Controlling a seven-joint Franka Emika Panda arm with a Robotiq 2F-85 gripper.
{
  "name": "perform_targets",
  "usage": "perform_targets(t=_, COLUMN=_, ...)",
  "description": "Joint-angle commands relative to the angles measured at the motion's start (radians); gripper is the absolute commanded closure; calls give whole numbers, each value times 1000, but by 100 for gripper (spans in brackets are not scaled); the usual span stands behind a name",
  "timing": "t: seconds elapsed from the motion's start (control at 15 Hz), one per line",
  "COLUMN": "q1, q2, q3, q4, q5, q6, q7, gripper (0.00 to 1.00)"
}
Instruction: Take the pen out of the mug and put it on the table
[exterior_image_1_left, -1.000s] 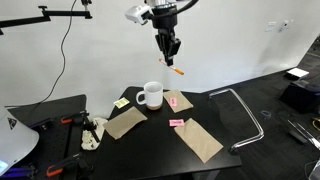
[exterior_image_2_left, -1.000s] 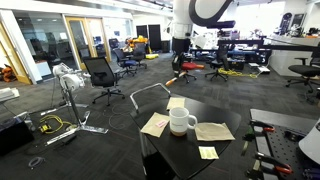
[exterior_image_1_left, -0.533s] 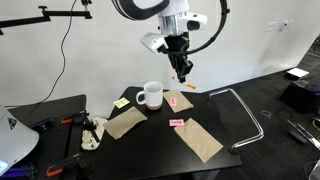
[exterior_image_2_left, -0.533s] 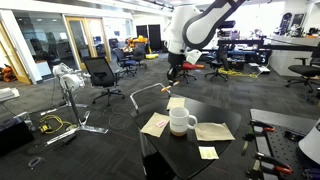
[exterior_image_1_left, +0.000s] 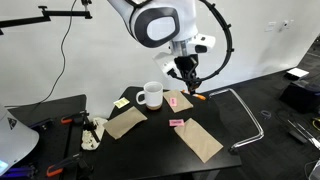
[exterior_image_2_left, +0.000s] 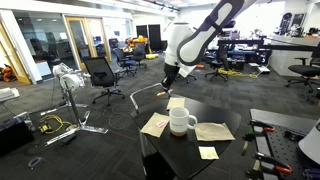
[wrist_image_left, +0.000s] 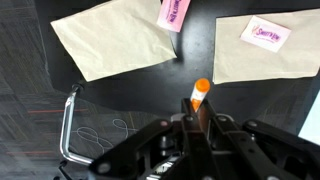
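Observation:
The orange pen (wrist_image_left: 200, 92) is clamped between my gripper's (wrist_image_left: 197, 112) fingers, with its tip sticking out past them. In both exterior views the gripper (exterior_image_1_left: 188, 80) (exterior_image_2_left: 168, 80) hangs over the far side of the black table (exterior_image_1_left: 218, 118) (exterior_image_2_left: 175, 160), well above the surface. It is beside the white mug (exterior_image_1_left: 150, 95) (exterior_image_2_left: 181, 121) and apart from it. In the wrist view the pen tip points at bare black table (wrist_image_left: 200, 50) between two brown paper sheets. The mug is out of the wrist view.
Brown paper sheets (wrist_image_left: 110, 45) (wrist_image_left: 265, 50) and pink sweetener packets (wrist_image_left: 174, 12) (wrist_image_left: 265, 33) lie on the table. A bent metal bar (exterior_image_1_left: 250, 110) (wrist_image_left: 68, 130) stands off the table edge. Tools lie on a side bench (exterior_image_1_left: 70, 125).
The arm has come down and moved away from above the mug toward the table's far side, carrying the pen, but is still well above the surface.

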Motion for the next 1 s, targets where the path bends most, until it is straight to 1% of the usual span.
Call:
perform_targets(t=0.0, q1=-1, q2=46, q3=-4, q4=24, q5=25, q6=43, q7=29, gripper=97)
perform_targets(t=0.2, q1=-6, q2=70, q3=-1, q4=14, q5=43, q6=68, q7=26, gripper=97)
perform_targets(t=0.4, q1=-23, q2=95, q3=17, q4=8, q5=79, q6=86, q7=4, gripper=97)
perform_targets(t=0.67, q1=-57, q2=127, q3=55, q4=2, q5=138, q6=121, q7=-22, gripper=97)
perform_targets(t=0.93, q1=-83, q2=156, q3=86, q4=1, q5=173, q6=146, q7=-32, gripper=97)
